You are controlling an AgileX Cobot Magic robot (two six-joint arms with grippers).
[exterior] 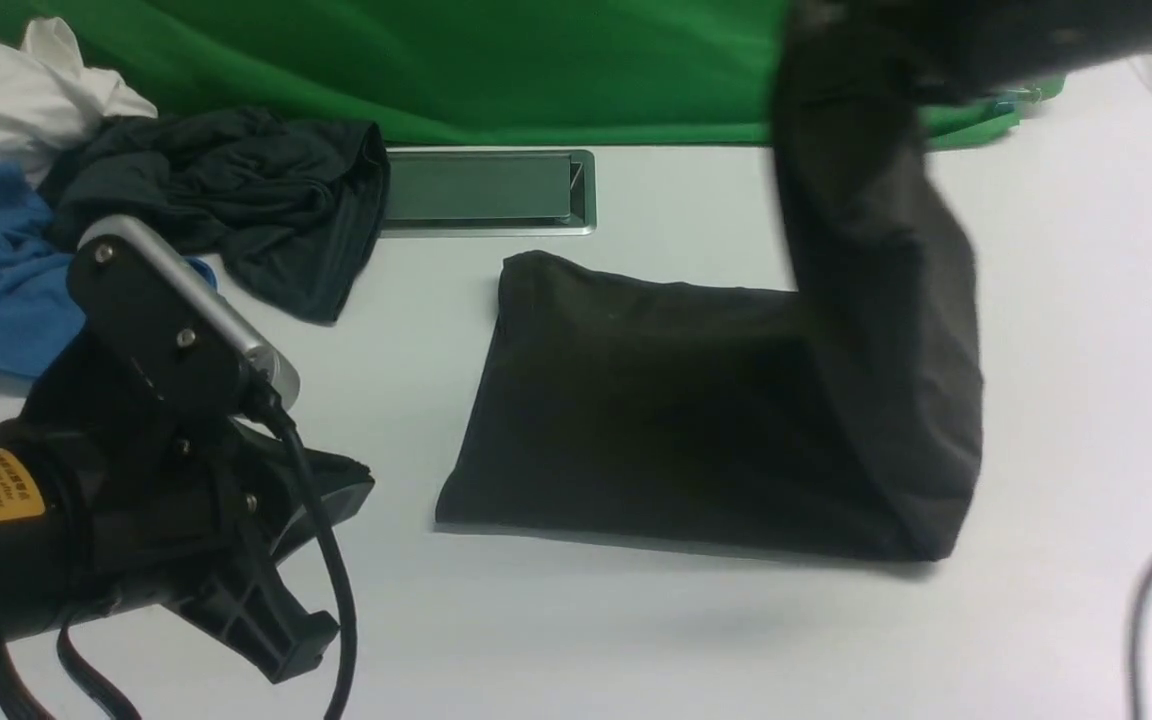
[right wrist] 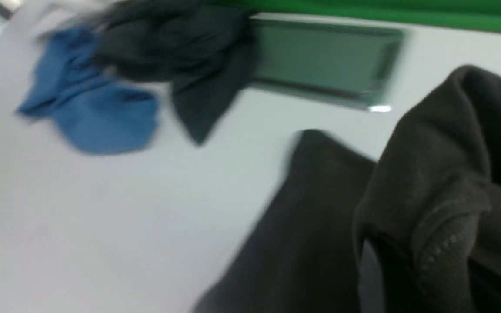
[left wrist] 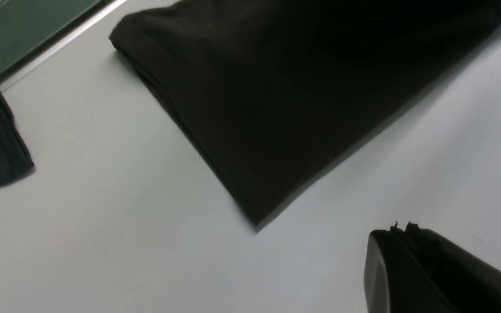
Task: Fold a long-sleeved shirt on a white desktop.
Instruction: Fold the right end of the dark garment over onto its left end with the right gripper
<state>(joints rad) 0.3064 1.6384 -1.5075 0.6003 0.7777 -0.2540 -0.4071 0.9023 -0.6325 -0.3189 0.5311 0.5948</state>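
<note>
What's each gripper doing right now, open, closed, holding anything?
Left gripper: closed, empty, off the long-sleeved shirt.
Right gripper: closed on the shirt's raised end.

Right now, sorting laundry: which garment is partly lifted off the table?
The dark brown long-sleeved shirt; its right end hangs from the right gripper, while the others lie heaped.

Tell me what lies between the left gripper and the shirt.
Nothing visible: only bare desktop separates the shut left gripper from the shirt. The black-grey garment lies off to the side, out of that path.
</note>
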